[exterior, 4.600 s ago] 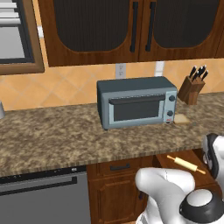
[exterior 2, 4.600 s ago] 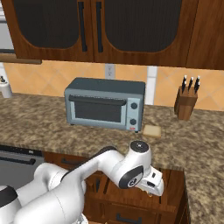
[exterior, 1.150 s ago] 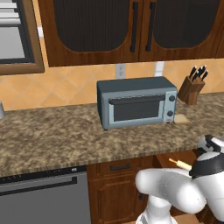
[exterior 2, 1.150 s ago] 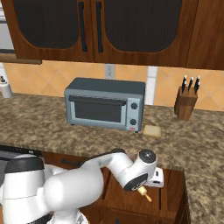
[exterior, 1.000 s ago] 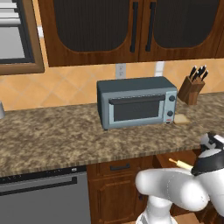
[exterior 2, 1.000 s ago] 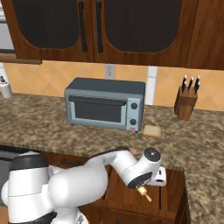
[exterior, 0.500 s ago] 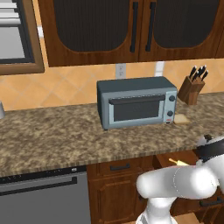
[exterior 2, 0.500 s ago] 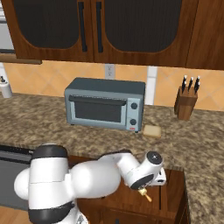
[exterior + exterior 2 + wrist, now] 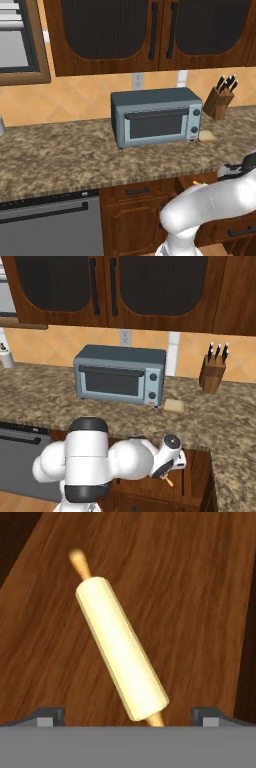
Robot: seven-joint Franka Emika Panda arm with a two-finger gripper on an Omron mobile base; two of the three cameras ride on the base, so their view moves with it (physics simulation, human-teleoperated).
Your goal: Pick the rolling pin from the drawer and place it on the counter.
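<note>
Long speckled counter across the kitchen, toaster oven standing on it, bread slice just beside the oven at its 4 o'clock, knife block farther off toward 3 o'clock. Below the counter's front edge, drawer pulled out, reddish wood floor bare around its load. Lying flat on that floor, rolling pin, slanted from 11 o'clock to 5 o'clock in the hand view, near handle poking down between the fingertips. Gripper spread wide, fingers well apart at 9 and 3 o'clock of the pin's near end, touching nothing.
</note>
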